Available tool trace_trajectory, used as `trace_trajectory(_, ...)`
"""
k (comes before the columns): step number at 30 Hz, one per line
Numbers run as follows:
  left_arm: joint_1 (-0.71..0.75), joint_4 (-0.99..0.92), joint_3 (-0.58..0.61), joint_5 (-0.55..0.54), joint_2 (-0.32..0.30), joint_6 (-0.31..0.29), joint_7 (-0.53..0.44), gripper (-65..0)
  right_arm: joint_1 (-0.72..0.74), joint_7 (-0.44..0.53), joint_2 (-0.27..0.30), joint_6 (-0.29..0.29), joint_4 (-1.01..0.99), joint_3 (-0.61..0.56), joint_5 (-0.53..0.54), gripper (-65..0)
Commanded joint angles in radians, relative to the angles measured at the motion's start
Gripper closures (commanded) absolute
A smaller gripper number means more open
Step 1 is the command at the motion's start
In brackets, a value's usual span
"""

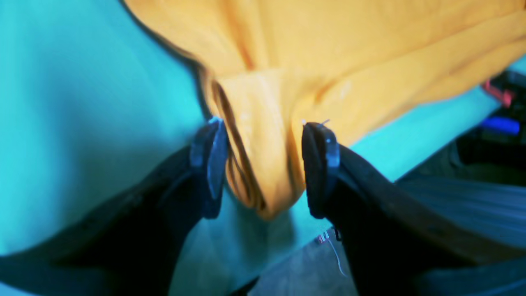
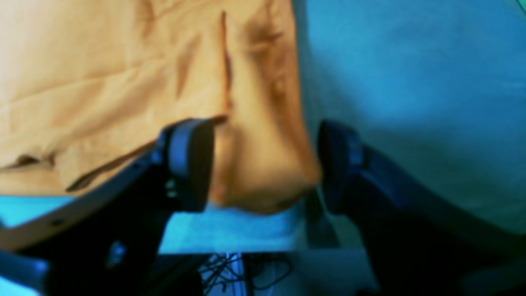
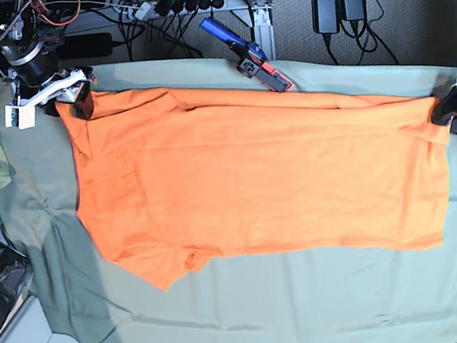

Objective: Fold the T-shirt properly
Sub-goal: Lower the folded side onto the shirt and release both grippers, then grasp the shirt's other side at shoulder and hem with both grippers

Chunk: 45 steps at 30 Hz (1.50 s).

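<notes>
I saw the plain orange cotton T-shirt (image 3: 257,184) spread on the sage-green table cloth (image 3: 253,324), long axis running arm to arm. Left gripper (image 1: 263,164) and right gripper (image 2: 263,164) each straddled a far-edge corner, jaws parted, fabric between, not clamped.

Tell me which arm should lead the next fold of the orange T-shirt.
Probably neither alone. The left gripper has a bunched T-shirt corner between its fingers, and the right gripper straddles the opposite corner. Both sit at the shirt's far-edge ends, equally placed, so they likely should move together across the table cloth.
</notes>
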Motion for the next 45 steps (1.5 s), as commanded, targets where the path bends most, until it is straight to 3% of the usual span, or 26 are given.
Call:
trace_trajectory(1, -0.003, 0.013, -0.011, -0.014, -0.023, -0.008, -0.015, -33.3, -0.003, 0.019, 0.012, 0.084, 0.015, 0.01, 0.0, -40.1)
trace_trajectory(9, -0.002, 0.047, -0.141, -0.025, -0.023, -0.008, -0.029, -33.3, 0.018, 0.042, 0.013, 0.083, 0.015, 0.136, 0.02, -40.1)
trace_trajectory(14, -0.037, 0.057, -0.18, 0.011, -0.021, -0.008, -0.154, -33.2, 0.144, 0.054, 0.021, 0.084, 0.013, 0.182, 0.015, -40.1)
trace_trajectory(19, -0.116, 0.047, -0.094, 0.166, -0.016, -0.008, -0.26, -33.2, 0.342, 0.055, 0.053, 0.084, -0.075, 0.117, -0.008, -40.1)
trace_trajectory(24, -0.285, -0.107, 0.078, 0.283, -0.005, 0.026, -0.318, -33.2, 0.593, 0.082, 0.075, 0.084, -0.325, -0.03, -0.078, -40.1)
trace_trajectory(32, -0.581, -0.555, 0.143, 0.286, 0.102, 0.027, -0.327, -33.2, 0.973, 0.122, 0.078, 0.084, -0.859, -0.172, -0.157, -40.1)
trace_trajectory(36, -0.642, -0.649, 0.143, 0.285, 0.121, 0.027, -0.333, -33.2, 1.029, 0.121, 0.079, 0.084, -0.986, -0.182, -0.167, -40.1)
trace_trajectory(45, -0.652, -0.663, 0.164, 0.291, 0.191, 0.021, -0.328, -33.2, 1.027, 0.071, 0.075, 0.086, -1.012, -0.182, -0.139, -40.1)
